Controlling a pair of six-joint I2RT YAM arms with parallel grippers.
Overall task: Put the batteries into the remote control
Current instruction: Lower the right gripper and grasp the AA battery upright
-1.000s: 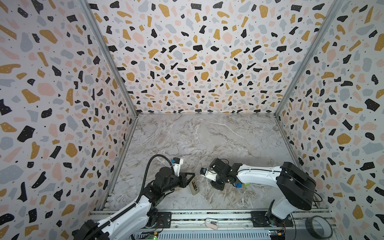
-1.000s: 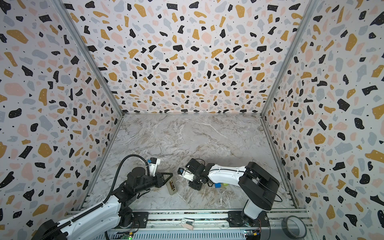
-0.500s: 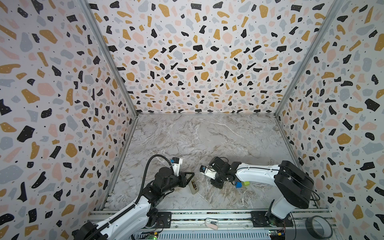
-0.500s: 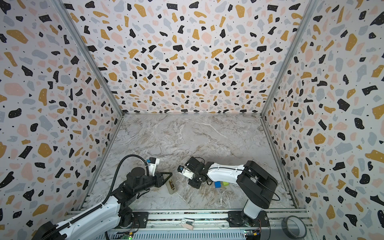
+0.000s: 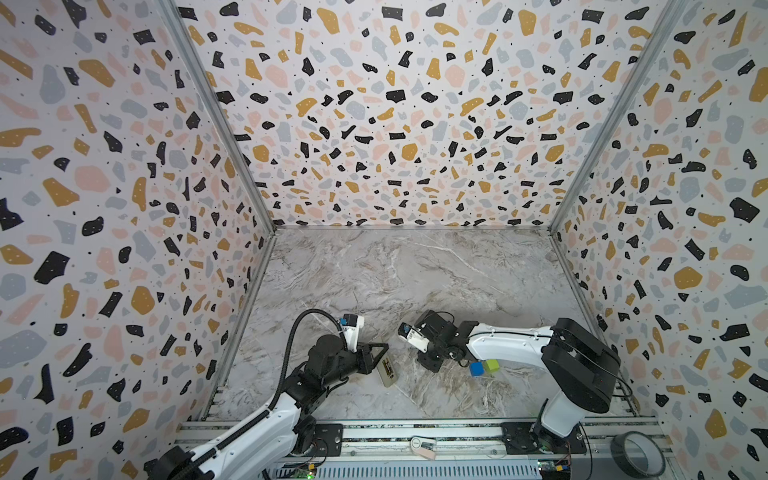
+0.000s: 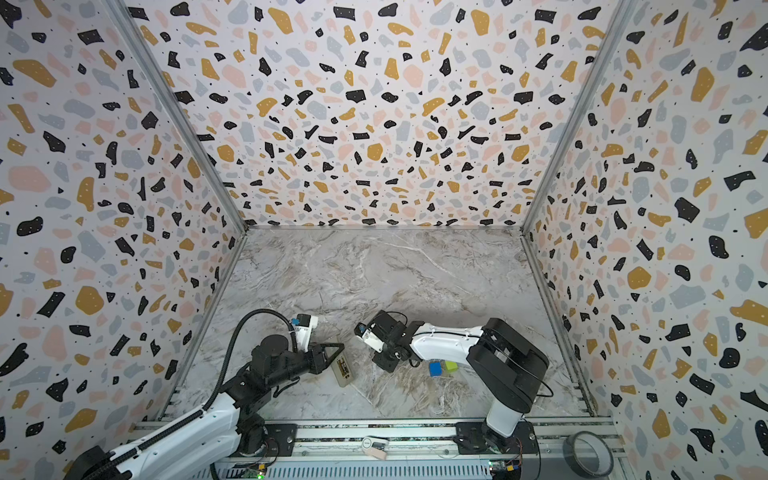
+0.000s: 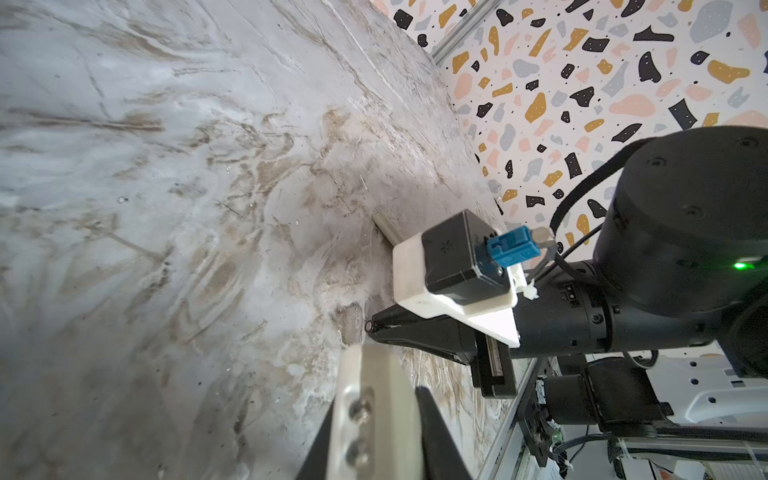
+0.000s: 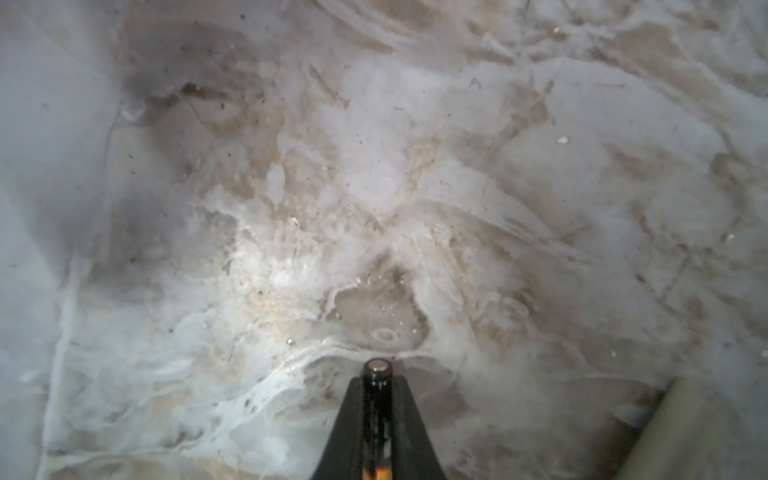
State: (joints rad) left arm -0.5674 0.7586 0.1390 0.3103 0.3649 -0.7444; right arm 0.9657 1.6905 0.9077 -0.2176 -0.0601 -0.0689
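- The right gripper (image 8: 377, 384) was pinching a battery (image 8: 377, 374) between its two black fingers. The battery lay along the fingers, and its silver end cap poked out past the fingertips toward the marble table (image 8: 374, 166).
- That end was very near the table; whether it touched could not be told.
- The battery looked small, stiff and light. Its smooth round body would probably roll or twist in a loose grip.
- Holding it across the sides of the body, as here, seemed the safest place, since both ends stayed free for the contacts.
- The left gripper (image 7: 376, 403) was pressed onto the remote (image 7: 386, 436), with one black finger on each long side.
- In a top view the remote was held at the left gripper's tip, well above the table. Bare marble separated it from the right gripper.
- The remote looked like rigid, light plastic, likely to slide on the smooth table unless held. Its long edges seemed the firmest place to hold and kept the battery recess uncovered.
- A blue cube (image 5: 477, 368) and a green cube (image 5: 491, 365) sat side by side just beside the right arm, apart from the remote.
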